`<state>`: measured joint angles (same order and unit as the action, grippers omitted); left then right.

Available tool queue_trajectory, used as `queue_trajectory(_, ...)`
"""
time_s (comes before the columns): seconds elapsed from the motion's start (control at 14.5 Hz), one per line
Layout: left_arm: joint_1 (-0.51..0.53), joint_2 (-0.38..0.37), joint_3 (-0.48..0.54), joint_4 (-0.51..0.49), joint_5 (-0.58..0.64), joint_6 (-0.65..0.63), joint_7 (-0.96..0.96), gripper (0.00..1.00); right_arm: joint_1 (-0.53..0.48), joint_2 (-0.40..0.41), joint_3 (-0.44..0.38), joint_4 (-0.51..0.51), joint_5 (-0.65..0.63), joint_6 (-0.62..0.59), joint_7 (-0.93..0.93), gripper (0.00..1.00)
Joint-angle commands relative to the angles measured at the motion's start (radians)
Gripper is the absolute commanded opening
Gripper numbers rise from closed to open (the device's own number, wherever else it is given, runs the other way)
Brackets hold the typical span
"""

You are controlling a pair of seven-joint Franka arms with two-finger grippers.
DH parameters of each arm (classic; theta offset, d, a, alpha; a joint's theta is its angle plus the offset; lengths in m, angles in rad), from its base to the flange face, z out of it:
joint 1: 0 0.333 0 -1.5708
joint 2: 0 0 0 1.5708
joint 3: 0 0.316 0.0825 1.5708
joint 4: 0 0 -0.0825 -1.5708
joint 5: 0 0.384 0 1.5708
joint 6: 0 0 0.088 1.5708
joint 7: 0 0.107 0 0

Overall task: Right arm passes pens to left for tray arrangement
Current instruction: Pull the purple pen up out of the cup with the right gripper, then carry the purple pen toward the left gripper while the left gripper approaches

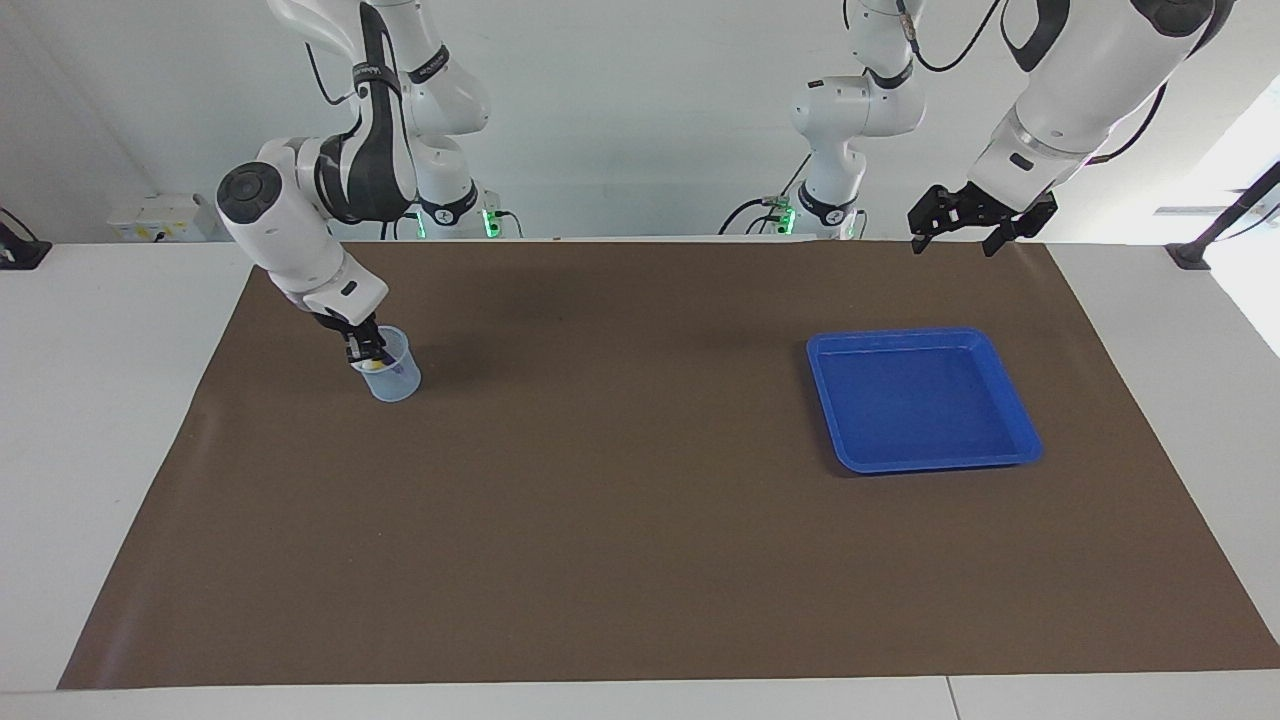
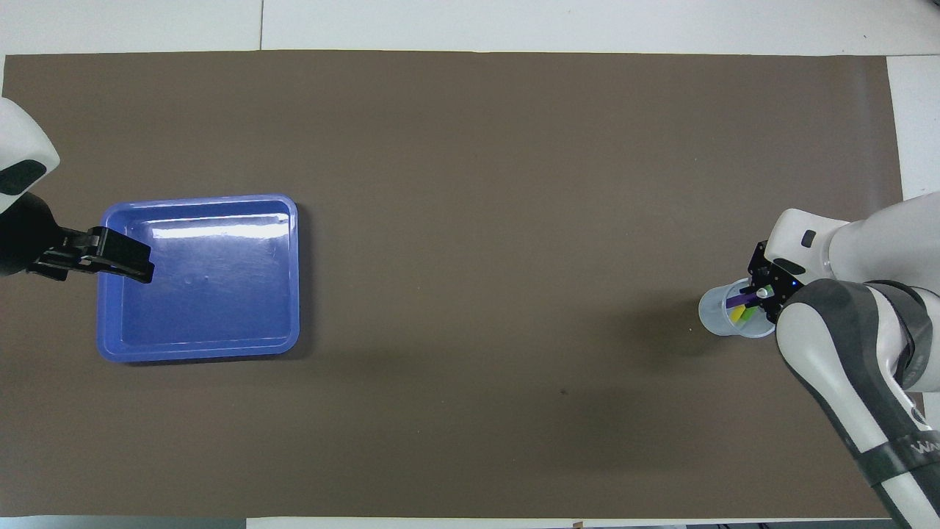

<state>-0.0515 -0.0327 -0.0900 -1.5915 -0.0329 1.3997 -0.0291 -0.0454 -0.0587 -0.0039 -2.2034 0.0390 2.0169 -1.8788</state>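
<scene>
Reaching down into the small translucent cup (image 2: 731, 314) near the right arm's end of the brown mat (image 1: 620, 560), the right gripper (image 2: 761, 293) has its fingertips pinched together on the purple pen (image 2: 740, 300), which slants out across the cup's mouth. The yellow pen (image 2: 736, 313) and green pen (image 2: 747, 315) lie in the cup just beside it (mostly hidden by the cup wall in the facing view). The left gripper (image 1: 966, 232) waits, fingers spread, above the mat at the left arm's end. The blue tray (image 1: 1010, 392) sits on the mat toward that same end
</scene>
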Motion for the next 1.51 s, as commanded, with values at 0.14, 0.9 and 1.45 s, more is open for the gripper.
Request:
queue_trajectory(0.14,0.001,-0.039,0.004,-0.050,-0.010,0.021,0.000,1.00,-0.039,-0.020,0.002,0.077,0.015,-0.151,0.006,0.00)
queue_trajectory(0.9,-0.004,-0.067,0.001,-0.107,-0.079,0.042,-0.113,1.00,-0.085,-0.070,0.012,0.320,0.318,-0.511,0.706,0.00)
queue_trajectory(1.45,-0.028,-0.075,-0.053,-0.151,-0.412,0.232,-1.033,0.99,0.024,-0.084,0.045,0.274,0.597,-0.334,1.542,0.00)
